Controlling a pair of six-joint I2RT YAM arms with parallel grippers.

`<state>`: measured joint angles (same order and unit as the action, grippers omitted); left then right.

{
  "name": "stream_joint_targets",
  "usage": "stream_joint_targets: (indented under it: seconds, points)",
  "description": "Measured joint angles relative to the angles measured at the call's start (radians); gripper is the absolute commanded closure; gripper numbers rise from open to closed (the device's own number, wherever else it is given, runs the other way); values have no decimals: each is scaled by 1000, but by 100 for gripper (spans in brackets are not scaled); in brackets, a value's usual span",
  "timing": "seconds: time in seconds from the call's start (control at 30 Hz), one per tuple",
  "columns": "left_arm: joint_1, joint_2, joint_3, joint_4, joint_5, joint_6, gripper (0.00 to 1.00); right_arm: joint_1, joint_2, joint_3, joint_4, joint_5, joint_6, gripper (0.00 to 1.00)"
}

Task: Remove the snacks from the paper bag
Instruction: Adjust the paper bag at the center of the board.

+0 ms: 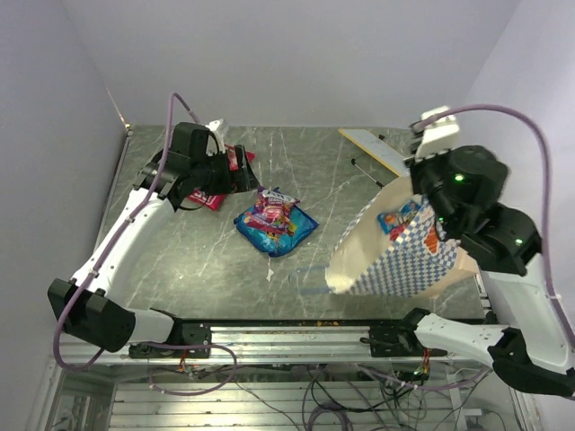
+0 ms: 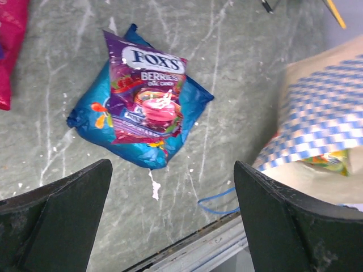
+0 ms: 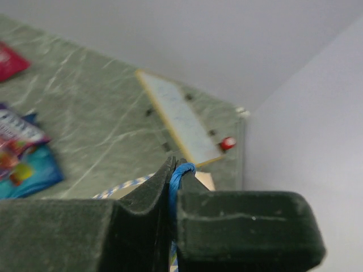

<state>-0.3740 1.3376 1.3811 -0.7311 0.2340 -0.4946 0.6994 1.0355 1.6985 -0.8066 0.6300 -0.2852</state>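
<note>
The blue-and-white checkered paper bag (image 1: 404, 260) hangs tilted at the right, its mouth facing left and its lower part on the table. My right gripper (image 3: 176, 170) is shut on the bag's blue string handle (image 3: 180, 175) and holds it up. A blue-red packet (image 1: 400, 218) shows inside the bag, and a yellow-green packet (image 2: 330, 162) shows inside it in the left wrist view. A purple-red Fox's packet (image 2: 148, 90) lies on the larger blue packet (image 2: 93, 122) at mid-table. The red-pink packet (image 1: 208, 195) lies at the back left. My left gripper (image 2: 173, 221) is open and empty above the table.
A flat white board with a yellow-tan edge lies at the back right, beyond the bag. The bag's other string handle (image 2: 218, 201) lies loose on the table near the front metal rail (image 1: 296, 337). Walls close in the table at the left, back and right.
</note>
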Motion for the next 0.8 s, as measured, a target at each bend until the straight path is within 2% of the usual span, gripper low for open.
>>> stream_joint_targets:
  seconds: [0.2,0.37,0.5,0.7,0.8]
  points:
    - [-31,-62,-19,19,85,-2,0,0,-74,-312,5,-211,388,100]
    - [-93,-126,-108,109,163,-12,3,1,-230,-496,49,-328,739,100]
    - [-185,-166,-225,230,203,-43,7,1,-290,-478,17,-358,921,100]
    - [-370,-195,-352,410,196,-63,13,1,-290,-377,-183,-341,1118,100]
    - [-485,-210,-424,555,156,-55,18,1,-311,-359,-256,-327,1180,100]
